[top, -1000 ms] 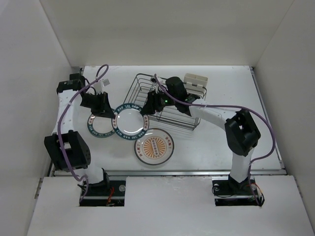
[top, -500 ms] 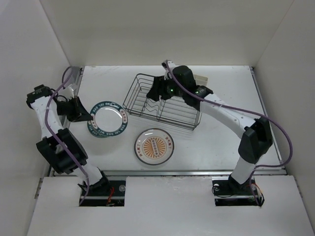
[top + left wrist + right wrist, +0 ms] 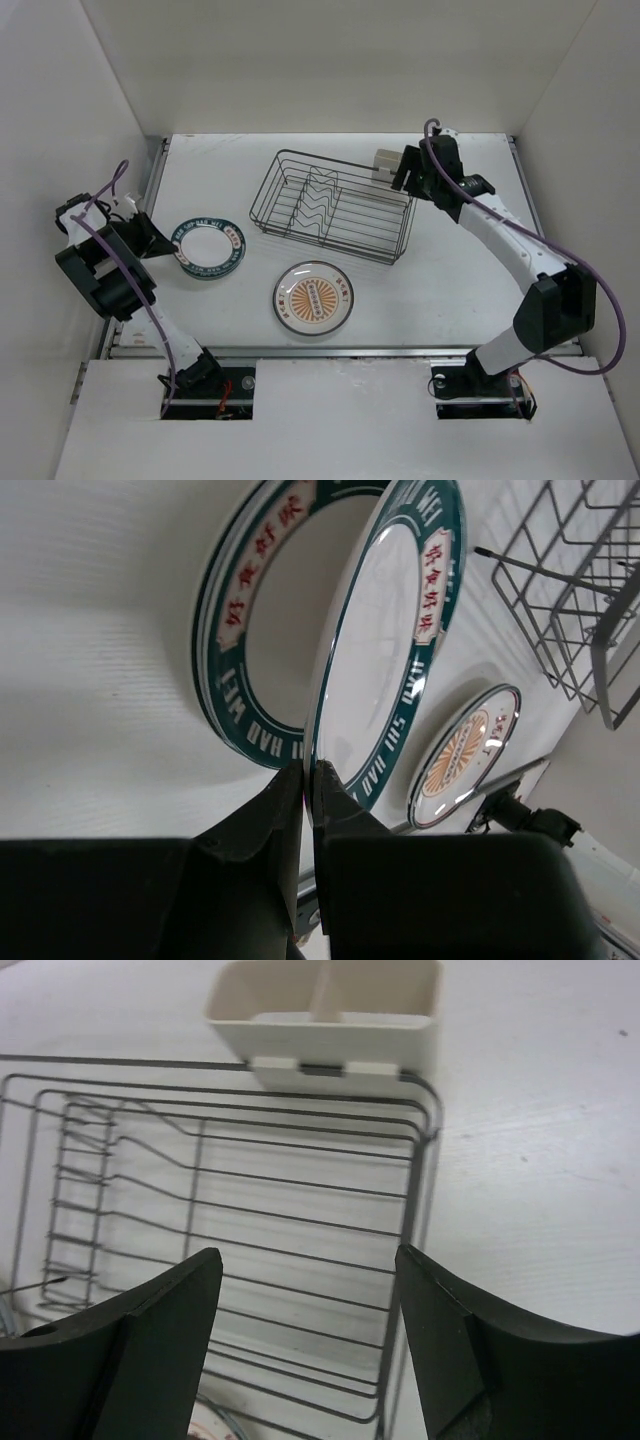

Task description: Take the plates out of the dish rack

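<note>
Rack (image 3: 330, 205) sat far centre on the table (image 3: 450, 290) and looked empty, so by my read the unloading was nearly done; orange plate (image 3: 313, 297) lay flat near of the rack, well apart from the teal ones at left; left gripper (image 3: 308, 780) was clamped on the thin rim of a tilted plate (image 3: 385, 670), jaws pinched together on its near edge, over a flat plate (image 3: 225, 650) on the table; cannot tell if the tilted plate's far edge touched the flat one; main risk: letting go while it was tilted, so it would drop and clatter onto the flat plate, chip a rim or skate off to one side; second risk: the pinch was only on the edge, glazed and slick, so the plate could swing or slip out before it was level; third: a lower finger caught under the rim on the way out could drag both plates left; right gripper (image 3: 305, 1270) hung over the rack's right end, jaws wide apart with nothing between them, just near of the caddy (image 3: 325, 1010); a low or sideways pull-back there could snag a wire or knock the caddy, shoving the rack toward the orange plate.
</note>
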Tool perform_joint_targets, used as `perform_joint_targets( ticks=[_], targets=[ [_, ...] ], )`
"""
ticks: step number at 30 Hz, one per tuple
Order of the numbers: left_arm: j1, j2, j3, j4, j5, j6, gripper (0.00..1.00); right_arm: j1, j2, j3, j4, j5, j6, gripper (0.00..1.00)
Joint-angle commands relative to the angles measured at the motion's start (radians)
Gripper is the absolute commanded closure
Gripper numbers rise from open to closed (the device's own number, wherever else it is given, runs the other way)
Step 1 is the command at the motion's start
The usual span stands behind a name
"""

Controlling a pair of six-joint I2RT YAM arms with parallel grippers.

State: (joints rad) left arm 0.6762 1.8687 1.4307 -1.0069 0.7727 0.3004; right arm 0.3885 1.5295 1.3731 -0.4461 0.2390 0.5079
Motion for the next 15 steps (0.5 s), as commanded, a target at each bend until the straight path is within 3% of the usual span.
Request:
perform_joint_targets(
  ticks=[1,4,8,10,12,13,15],
  targets=[
    [0.002,0.004,0.008,0.039,0.008,-0.047,1.0,-0.056,-0.002,-0.028,-0.028,0.043,0.029,0.24],
    [-0.009,0.049,0.034,0.001,-0.001,-0.035,1.0,-0.092,0.036,-0.055,-0.019,0.034,0.038,0.24],
    [-0.041,0.07,0.059,-0.033,-0.058,-0.024,0.86,-0.102,0.096,-0.075,0.012,0.013,0.038,0.24],
    [-0.056,0.079,0.068,-0.033,-0.078,-0.015,0.73,-0.102,0.121,-0.075,0.024,0.0,0.038,0.24],
    [-0.056,0.067,0.059,-0.022,-0.091,-0.029,0.64,-0.102,0.155,-0.075,0.052,-0.01,0.038,0.27],
    [-0.056,0.057,0.048,-0.009,-0.101,-0.029,0.6,-0.102,0.167,-0.086,0.061,-0.023,0.038,0.34],
    [-0.056,0.056,0.048,-0.009,-0.101,-0.038,0.58,-0.102,0.207,-0.077,0.073,-0.023,0.038,0.42]
  ],
)
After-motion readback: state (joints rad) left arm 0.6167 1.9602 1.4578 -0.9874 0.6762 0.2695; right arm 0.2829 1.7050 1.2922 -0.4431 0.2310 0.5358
